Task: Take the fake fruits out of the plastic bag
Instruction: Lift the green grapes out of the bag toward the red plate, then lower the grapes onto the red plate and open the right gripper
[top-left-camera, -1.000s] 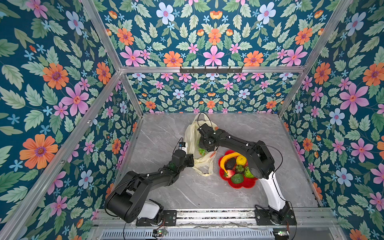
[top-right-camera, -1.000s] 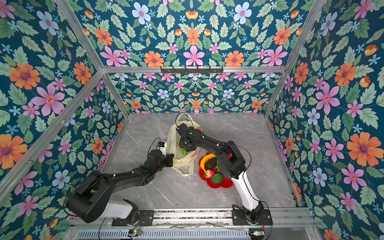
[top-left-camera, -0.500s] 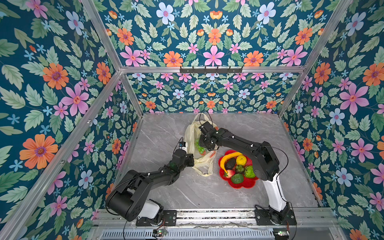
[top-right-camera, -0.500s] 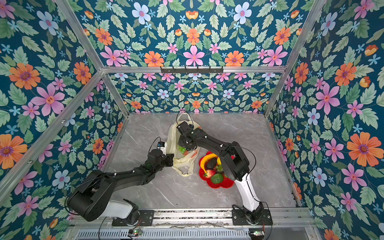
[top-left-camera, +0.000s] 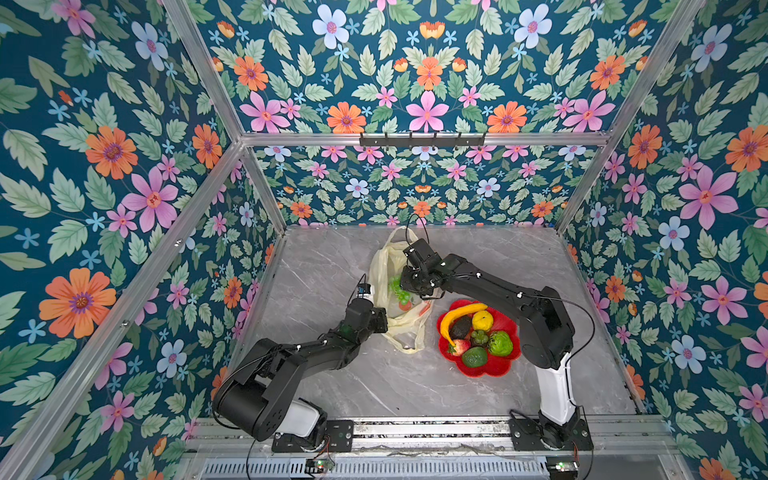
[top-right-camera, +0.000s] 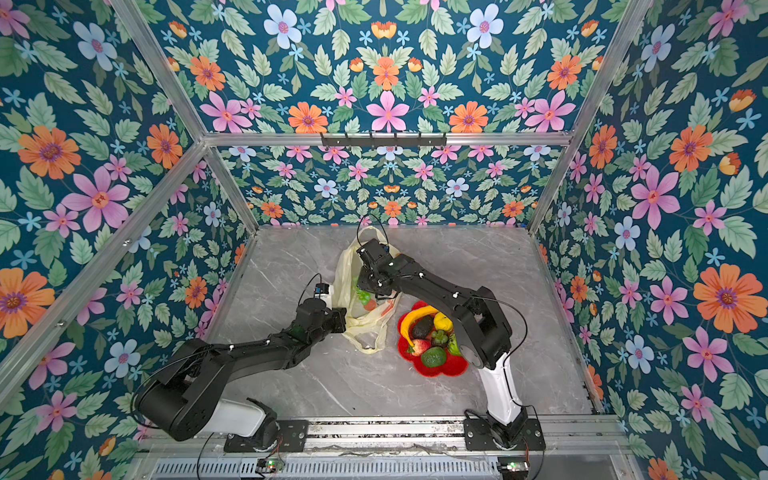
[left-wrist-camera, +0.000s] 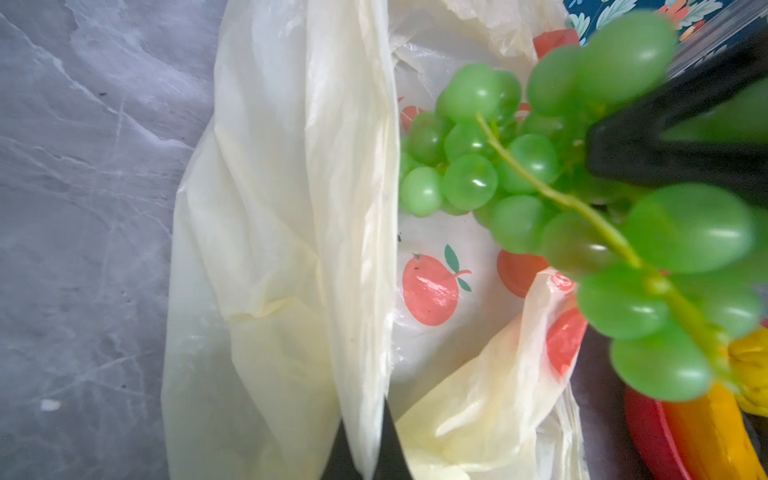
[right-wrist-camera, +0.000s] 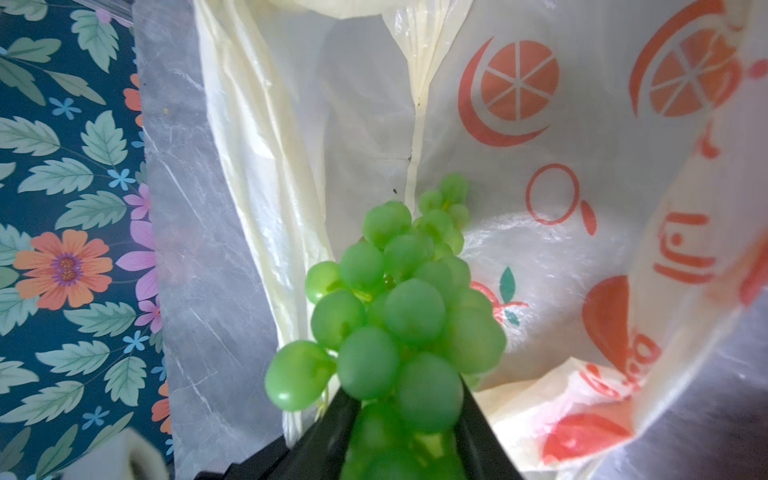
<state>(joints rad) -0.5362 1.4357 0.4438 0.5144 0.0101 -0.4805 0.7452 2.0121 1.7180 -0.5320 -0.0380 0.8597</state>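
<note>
The cream plastic bag (top-left-camera: 380, 266) (top-right-camera: 345, 270) lies open on the marble floor. My left gripper (top-left-camera: 385, 322) (left-wrist-camera: 368, 455) is shut on the bag's near edge, pinching a fold of film. My right gripper (top-left-camera: 409, 283) (right-wrist-camera: 399, 440) is shut on the green grape bunch (top-left-camera: 398, 289) (right-wrist-camera: 395, 311) (left-wrist-camera: 498, 166), which hangs over the bag's mouth. Other fake fruits lie on the plate: banana (top-left-camera: 457, 313), lemon (top-left-camera: 482, 321), avocado (top-left-camera: 460, 328), strawberry (top-left-camera: 457, 347), bumpy green fruit (top-left-camera: 500, 343) and dark green fruit (top-left-camera: 474, 357).
The red flower-shaped plate (top-left-camera: 500, 370) (top-right-camera: 453, 368) sits on the floor right of the bag, under the right forearm. Floral walls close in the back and both sides. An aluminium rail (top-left-camera: 415, 428) runs along the front edge.
The right arm's elbow has swung to the right and its gripper has shifted slightly with the grapes. The left arm has kept still on the bag.
</note>
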